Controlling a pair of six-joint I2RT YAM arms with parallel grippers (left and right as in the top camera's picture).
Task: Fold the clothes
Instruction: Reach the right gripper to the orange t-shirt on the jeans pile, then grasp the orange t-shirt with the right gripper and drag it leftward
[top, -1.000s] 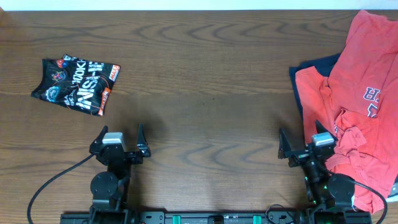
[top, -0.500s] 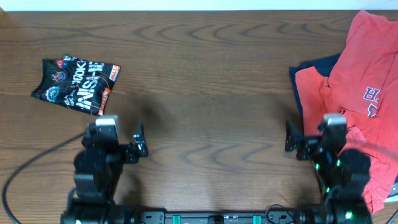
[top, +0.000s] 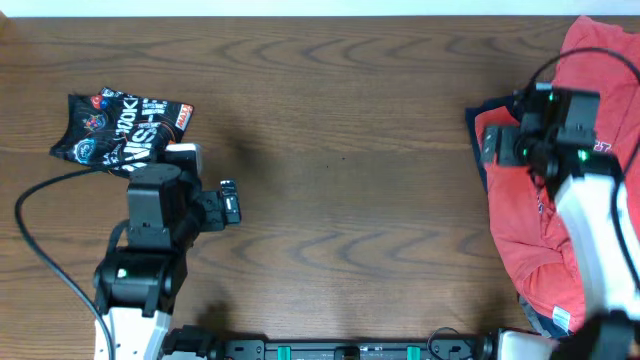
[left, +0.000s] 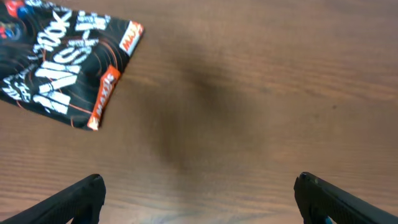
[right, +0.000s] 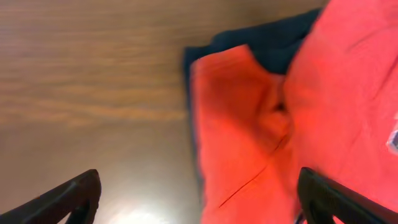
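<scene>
Dark wood-grain table (top: 340, 130) fills the overhead view, with the clothes split between its two ends. At the upper left lies a small black printed garment (top: 120, 135), flat on the wood. The left gripper (left: 199, 199) hovers over bare table just below and right of it, fingers spread wide with nothing between them. At the right edge a large coral-red T-shirt (top: 600, 90) is heaped loosely (a scrap of its lettering shows at the right edge of the right wrist view). It lies on a dark navy garment (top: 500, 108) whose edge peeks out at the heap's upper left. The right gripper (right: 199, 196) hangs above that left border of the heap, fingers likewise parted and empty.
</scene>
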